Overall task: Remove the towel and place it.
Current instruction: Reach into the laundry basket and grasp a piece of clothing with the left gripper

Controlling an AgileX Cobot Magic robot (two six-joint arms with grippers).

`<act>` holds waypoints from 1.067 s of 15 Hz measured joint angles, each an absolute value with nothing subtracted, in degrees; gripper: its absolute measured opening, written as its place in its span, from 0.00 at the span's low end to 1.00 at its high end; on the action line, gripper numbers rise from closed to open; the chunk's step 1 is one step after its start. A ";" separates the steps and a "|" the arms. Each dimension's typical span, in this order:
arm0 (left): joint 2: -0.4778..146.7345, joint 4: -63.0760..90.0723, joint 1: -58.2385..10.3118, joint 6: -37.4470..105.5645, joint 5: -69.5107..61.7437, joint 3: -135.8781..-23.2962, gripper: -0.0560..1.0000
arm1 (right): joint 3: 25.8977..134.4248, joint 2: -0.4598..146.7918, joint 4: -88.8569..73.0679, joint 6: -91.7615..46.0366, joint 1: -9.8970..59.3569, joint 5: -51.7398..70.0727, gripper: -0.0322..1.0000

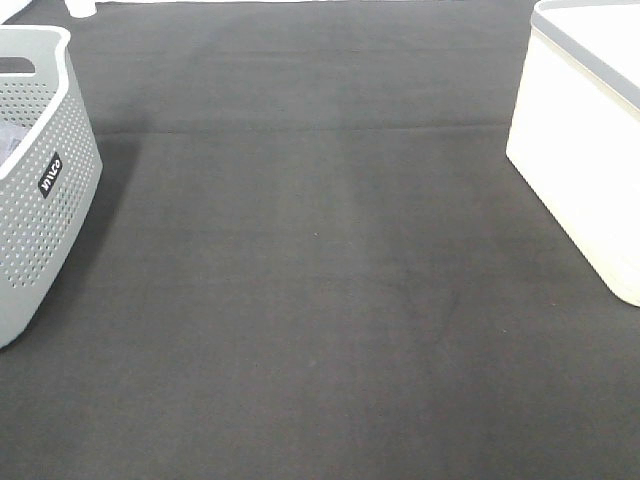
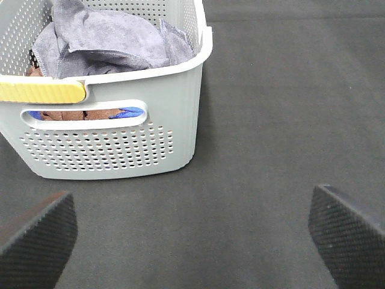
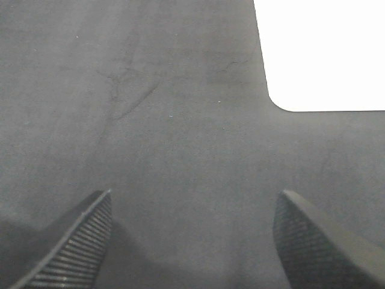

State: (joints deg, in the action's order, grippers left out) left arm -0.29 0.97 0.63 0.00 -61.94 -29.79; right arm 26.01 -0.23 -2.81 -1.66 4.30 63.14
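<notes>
The grey-lavender towel [image 2: 102, 39] lies crumpled on top inside the grey perforated basket [image 2: 120, 144], seen in the left wrist view. A sliver of the towel [image 1: 10, 140] shows inside the basket [image 1: 45, 190] at the left edge of the exterior view. My left gripper [image 2: 192, 241] is open and empty, hovering over the black mat just in front of the basket. My right gripper [image 3: 192, 241] is open and empty over the mat, near the white bin [image 3: 325, 48]. Neither arm shows in the exterior view.
A white bin with a grey rim [image 1: 590, 140] stands at the right edge of the black mat [image 1: 320, 300]. Under the towel in the basket lie brown and blue cloths [image 2: 90, 113], seen through the handle slot. A yellow strip [image 2: 42, 91] sits on the basket's rim.
</notes>
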 joint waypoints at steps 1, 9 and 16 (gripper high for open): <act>-0.29 0.97 0.63 0.00 -61.94 -29.79 0.99 | 26.01 -0.23 -2.81 -1.66 4.30 63.14 0.73; -0.29 0.97 0.63 0.00 -61.94 -29.79 0.99 | 26.01 -0.23 -2.81 -1.66 4.30 63.14 0.73; 8.88 0.97 0.63 0.74 -63.94 -38.56 0.99 | 26.01 -0.23 -2.81 -1.66 4.30 63.14 0.73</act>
